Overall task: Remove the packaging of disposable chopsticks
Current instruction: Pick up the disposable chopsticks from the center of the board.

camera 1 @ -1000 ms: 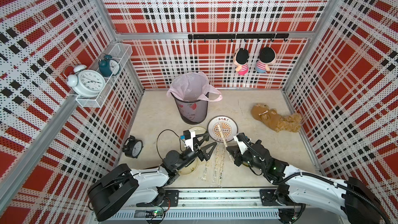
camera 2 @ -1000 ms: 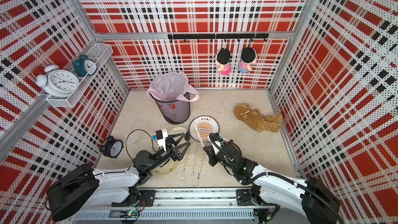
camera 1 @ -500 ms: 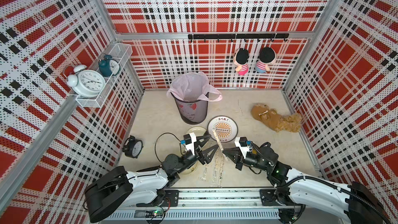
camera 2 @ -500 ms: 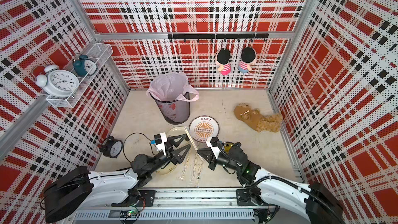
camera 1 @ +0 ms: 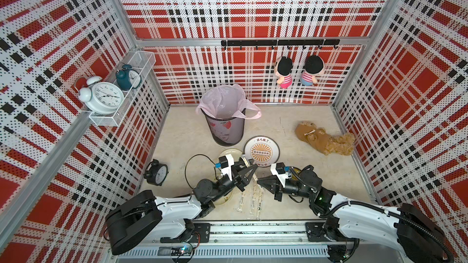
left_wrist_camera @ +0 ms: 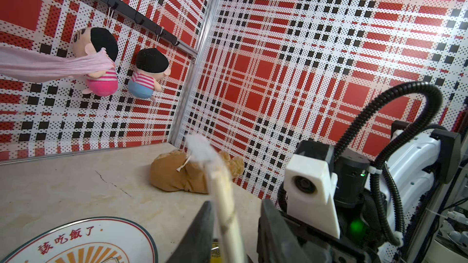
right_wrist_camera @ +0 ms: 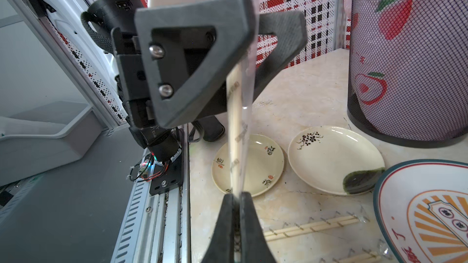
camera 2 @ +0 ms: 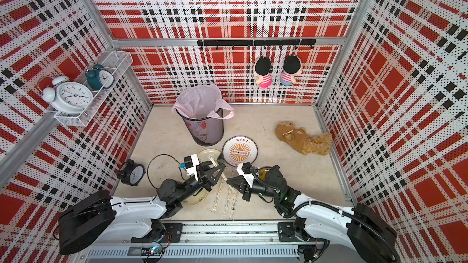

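Marble tabletop (camera 1: pixel 182 132) | right pincer (right_wrist_camera: pixel 236 196) pinching packaging (right_wrist_camera: pixel 249 84) end; left pincer (left_wrist_camera: pixel 236 206) round chopsticks (left_wrist_camera: pixel 222 193), grip unclear

You get bright, even light in both top views, soft shadows on the surface (camera 1: pixel 182 132), walls (camera 1: pixel 253 8) bowed at the edges. Wrist views blur the nearby chopsticks (left_wrist_camera: pixel 225 208), perhaps from closeness.

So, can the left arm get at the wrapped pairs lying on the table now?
Likely not yet: nothing covers the wrapped pairs, but the left gripper is around the raised pair.
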Controlling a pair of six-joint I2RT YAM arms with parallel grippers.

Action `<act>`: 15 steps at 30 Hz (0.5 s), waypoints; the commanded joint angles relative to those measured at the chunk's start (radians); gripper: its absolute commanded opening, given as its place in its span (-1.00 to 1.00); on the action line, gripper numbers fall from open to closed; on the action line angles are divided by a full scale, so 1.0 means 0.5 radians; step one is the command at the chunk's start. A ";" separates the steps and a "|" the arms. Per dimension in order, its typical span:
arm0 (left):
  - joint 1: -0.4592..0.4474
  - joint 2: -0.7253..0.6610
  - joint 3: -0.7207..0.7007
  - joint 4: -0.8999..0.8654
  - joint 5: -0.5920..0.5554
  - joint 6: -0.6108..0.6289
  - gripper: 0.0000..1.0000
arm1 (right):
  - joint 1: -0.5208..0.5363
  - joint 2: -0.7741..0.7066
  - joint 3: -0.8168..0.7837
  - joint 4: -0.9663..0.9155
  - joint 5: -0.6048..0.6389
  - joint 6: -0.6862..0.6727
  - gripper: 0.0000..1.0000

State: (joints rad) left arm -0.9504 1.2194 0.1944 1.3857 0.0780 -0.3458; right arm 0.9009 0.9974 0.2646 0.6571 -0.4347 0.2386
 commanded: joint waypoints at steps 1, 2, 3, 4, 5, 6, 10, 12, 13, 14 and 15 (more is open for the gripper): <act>-0.010 0.019 0.019 0.091 0.007 0.011 -0.58 | -0.007 0.029 0.059 0.118 -0.050 -0.064 -1.00; -0.010 0.021 0.019 0.093 0.007 0.012 -0.66 | -0.008 0.040 0.060 0.123 -0.054 -0.066 -1.00; -0.010 0.022 0.019 0.094 0.007 0.013 -0.70 | -0.009 0.048 0.062 0.138 -0.054 -0.066 -1.00; -0.010 0.025 0.019 0.094 0.008 0.013 -0.73 | -0.007 0.061 0.062 0.150 -0.051 -0.062 -1.00; -0.010 0.025 0.020 0.096 0.010 0.013 -0.82 | -0.007 0.078 0.068 0.161 -0.051 -0.055 -1.00; -0.010 0.028 0.022 0.097 0.012 0.008 -0.88 | -0.007 0.092 0.069 0.173 -0.066 -0.055 -1.00; -0.009 0.036 0.025 0.103 0.031 0.004 -1.00 | -0.007 0.138 0.063 0.243 -0.071 -0.052 -0.55; -0.005 0.034 0.025 0.106 0.041 0.008 -1.00 | -0.007 0.133 0.051 0.250 -0.001 -0.052 0.03; -0.002 0.032 0.025 0.109 0.056 0.014 -1.00 | -0.009 0.124 0.048 0.232 0.029 -0.069 0.26; 0.006 0.028 0.028 0.109 0.084 0.020 -1.00 | -0.009 0.109 0.047 0.200 0.078 -0.094 0.45; 0.022 0.022 0.031 0.104 0.128 0.024 -1.00 | -0.013 0.085 0.045 0.164 0.114 -0.127 0.53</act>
State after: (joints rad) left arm -0.9531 1.2316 0.1947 1.4071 0.0998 -0.3534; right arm 0.8982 1.0603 0.2703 0.7311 -0.4244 0.2153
